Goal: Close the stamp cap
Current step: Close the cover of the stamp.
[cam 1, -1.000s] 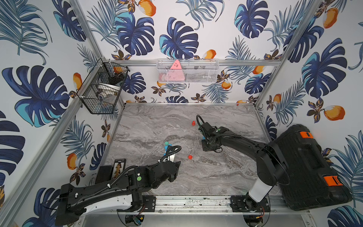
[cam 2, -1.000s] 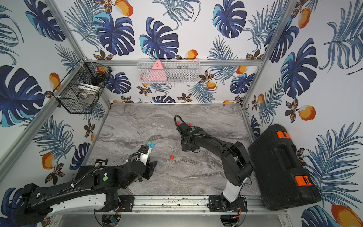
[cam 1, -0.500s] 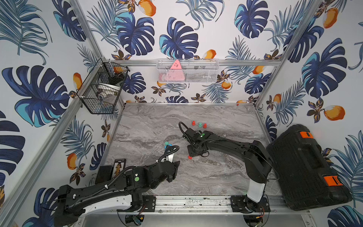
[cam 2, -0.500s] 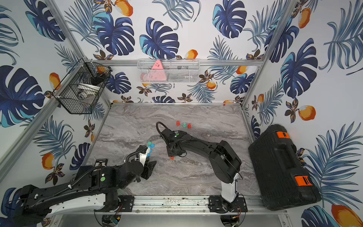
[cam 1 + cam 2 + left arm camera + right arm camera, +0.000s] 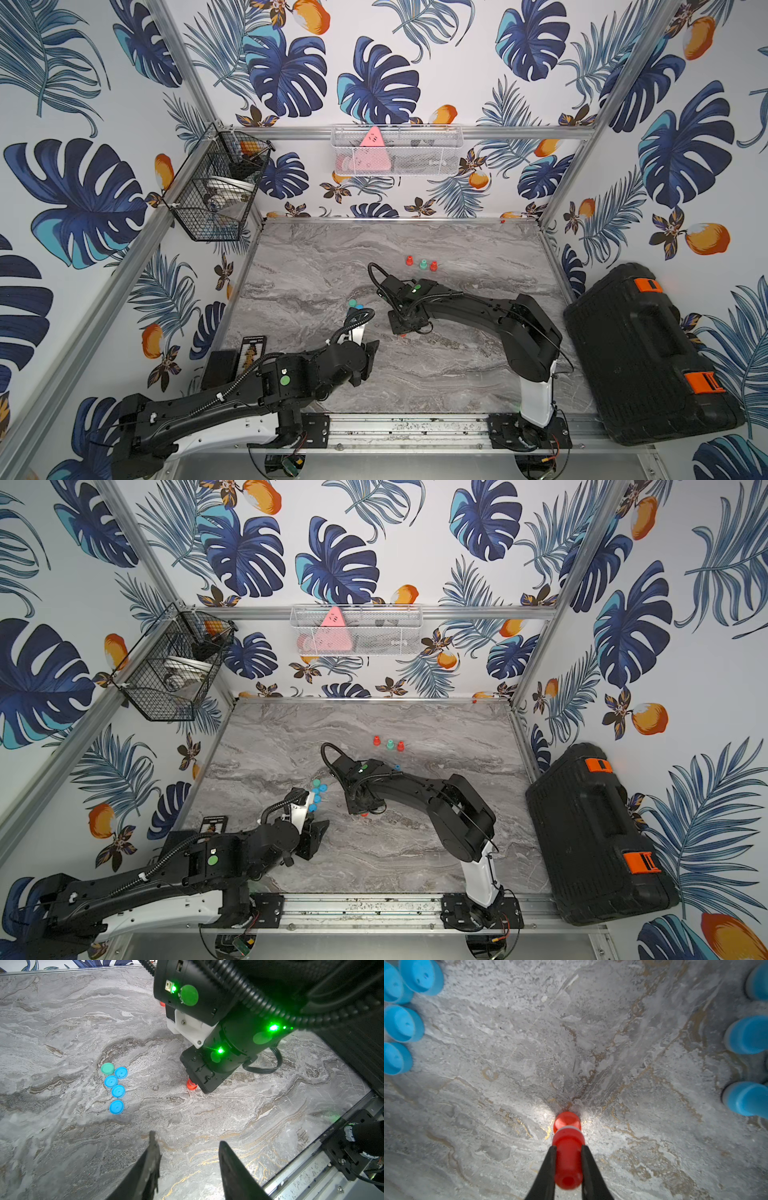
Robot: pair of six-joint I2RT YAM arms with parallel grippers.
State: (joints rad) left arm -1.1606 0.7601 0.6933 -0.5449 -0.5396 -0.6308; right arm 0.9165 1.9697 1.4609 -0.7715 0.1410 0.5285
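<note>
Red stamp [image 5: 568,1159], right wrist view: pinched upright at the barrel by the right gripper [image 5: 568,1147]. Jaws are closed tight on it, one finger on each side. Its lower end sits on the red cap [image 5: 566,1121], which rests on the marble table [image 5: 633,1147]. A white band shows where the two meet, so I can't tell if it has snapped home. Loose blue caps [image 5: 404,1022] are well apart from the stamp. Uncapped blue stamps [image 5: 747,1034] are on the far side of it from those caps.

Left wrist view: the right gripper comes straight down, with the cap poking out under its tip [image 5: 191,1085]. Blue caps [image 5: 116,1086] lie in a short row with a teal cap [image 5: 107,1068] touching one end. The red pair is near that row, not touching. Left gripper [image 5: 187,1138] hangs above bare table, fingers [image 5: 151,1167] parted, nothing between them.

Top views: both show only a red sliver [image 5: 364,813] under the right gripper, right of the blue caps [image 5: 318,791]. Three capped stamps [image 5: 390,744] stand farther back and right of those caps. Left gripper [image 5: 316,837] is just on the robot side of them.

Step, my read: stamp aligned on cap, seating press in hand. Next: push straight down along the stamp axis, no tilt, until the band closes. Then open the jaws and lift clear.
</note>
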